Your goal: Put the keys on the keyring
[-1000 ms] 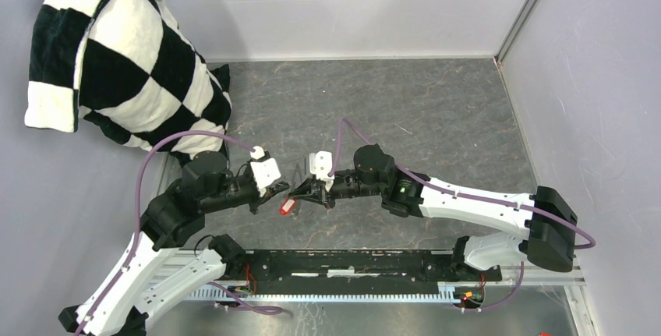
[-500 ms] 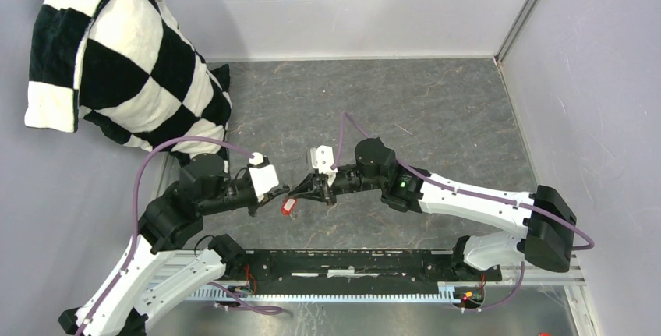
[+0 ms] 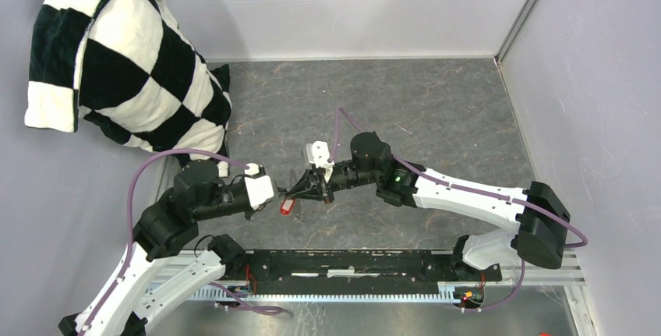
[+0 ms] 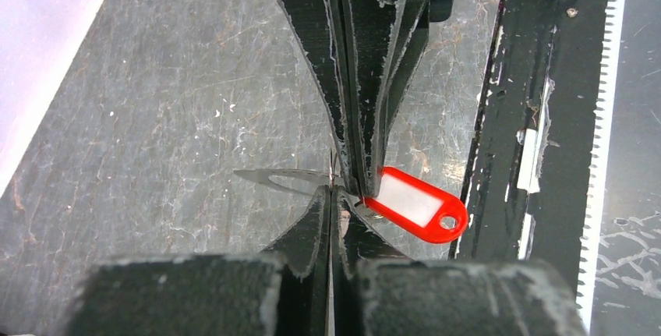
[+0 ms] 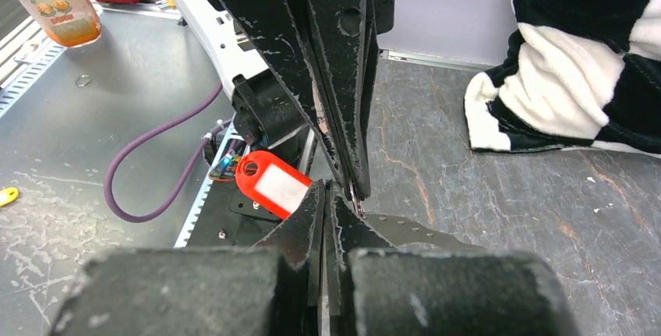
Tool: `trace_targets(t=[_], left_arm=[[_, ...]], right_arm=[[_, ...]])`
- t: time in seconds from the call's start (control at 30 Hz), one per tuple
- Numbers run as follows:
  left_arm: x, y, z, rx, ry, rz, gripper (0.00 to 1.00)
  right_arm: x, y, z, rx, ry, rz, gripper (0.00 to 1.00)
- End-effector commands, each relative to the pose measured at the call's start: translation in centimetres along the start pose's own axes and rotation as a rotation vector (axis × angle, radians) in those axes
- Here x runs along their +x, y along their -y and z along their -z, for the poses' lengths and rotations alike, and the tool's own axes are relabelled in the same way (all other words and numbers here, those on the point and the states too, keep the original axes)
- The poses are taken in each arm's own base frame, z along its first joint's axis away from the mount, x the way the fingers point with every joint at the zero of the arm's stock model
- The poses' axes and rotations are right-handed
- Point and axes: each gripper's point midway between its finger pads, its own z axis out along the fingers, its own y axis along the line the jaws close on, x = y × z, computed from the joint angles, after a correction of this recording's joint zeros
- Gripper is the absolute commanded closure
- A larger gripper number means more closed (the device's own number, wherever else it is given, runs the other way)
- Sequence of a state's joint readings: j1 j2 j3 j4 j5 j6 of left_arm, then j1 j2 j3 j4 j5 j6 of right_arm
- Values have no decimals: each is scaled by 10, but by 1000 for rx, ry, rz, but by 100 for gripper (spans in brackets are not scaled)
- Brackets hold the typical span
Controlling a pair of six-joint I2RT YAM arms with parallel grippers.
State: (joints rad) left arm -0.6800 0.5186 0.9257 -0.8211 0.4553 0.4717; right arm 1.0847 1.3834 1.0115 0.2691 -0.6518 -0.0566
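Currently the table (image 3: 436, 118) carries a checkered cushion (image 3: 117, 63) at its 10 o'clock corner, well apart from the work zone, where it is unlikely to interfere. Both arms reach inward from the near edge: the left arm (image 3: 167, 223) from 7 o'clock and the right arm (image 3: 460, 192) from 4 o'clock. They converge just short of table centre, toward 8 o'clock. This opposed layout sets the two tools tip to tip, which a threading operation appears to require: one side steadies, the other feeds.

The left gripper (image 4: 331, 196) has its jaws fully closed, pinching the red-tagged key (image 4: 281, 179) near its head. The blade projects toward 9 o'clock in the left wrist view. The right gripper (image 5: 326, 192) is likewise clamped tight, its tips meeting the same assembly at the joint where the red tag (image 4: 417, 205) attaches. The tag hangs free toward 6 o'clock of the contact point, so the key is held aloft between the tools, not resting on the table.

A small metal keyring can be made out on the table at the upper left of the right wrist view. A fine wire glint at the fingertips may belong to another.
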Motion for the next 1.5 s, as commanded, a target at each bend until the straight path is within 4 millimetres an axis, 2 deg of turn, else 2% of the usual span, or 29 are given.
trace_targets(t=[0.0, 0.2, 0.83, 1.03, 1.47], left_arm=[[-13, 6, 1, 43, 68, -74, 98], [-14, 7, 3, 41, 78, -87, 98], [-24, 11, 10, 42, 146, -168, 98], [-34, 7, 14, 8, 189, -195, 98], [-37, 5, 16, -8, 195, -186, 98]], right_arm=[[-25, 18, 6, 73, 64, 36, 100], [-23, 23, 15, 108, 88, 19, 100], [-20, 26, 25, 129, 127, -24, 100], [-24, 12, 28, 59, 174, -21, 100], [-47, -42, 37, -238, 296, 38, 100]])
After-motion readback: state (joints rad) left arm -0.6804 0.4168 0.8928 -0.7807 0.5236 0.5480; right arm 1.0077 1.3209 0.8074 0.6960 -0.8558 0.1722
